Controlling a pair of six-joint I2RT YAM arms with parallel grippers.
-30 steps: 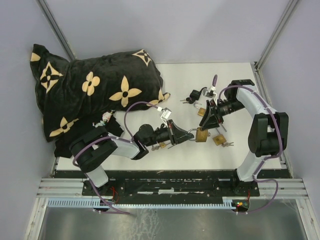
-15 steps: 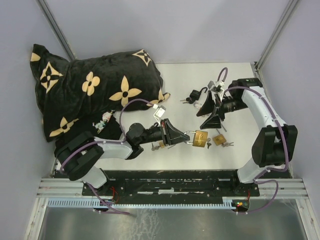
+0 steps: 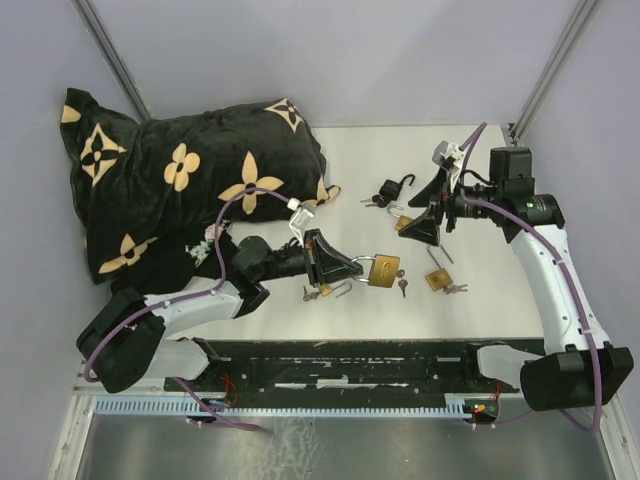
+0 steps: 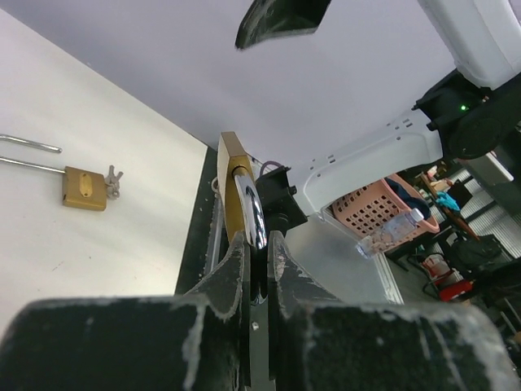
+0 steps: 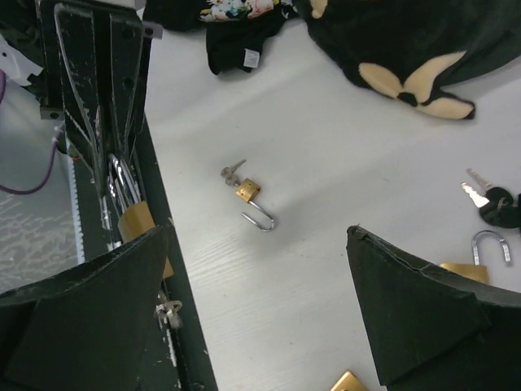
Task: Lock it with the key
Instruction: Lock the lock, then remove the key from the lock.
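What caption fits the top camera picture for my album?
Left gripper holds a brass padlock by its shackle; right gripper open.

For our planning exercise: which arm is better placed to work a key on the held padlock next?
Right, probably. The left gripper is shut on the padlock, holding it by its shackle; the right gripper is open, empty and faces it.

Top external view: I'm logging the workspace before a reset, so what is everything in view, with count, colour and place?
plush flower-patterned blanket: 1, black and cream, table's far left
small cloth: 1, black, at the blanket's near edge
black padlock: 1, black, far centre
held brass padlock: 1, gold, gripped by its shackle
loose brass padlocks: 3, gold, centre table
keys: several, silver, beside padlocks
white table: 1, beneath everything
left gripper: black, shut on held brass padlock
right gripper: black, open
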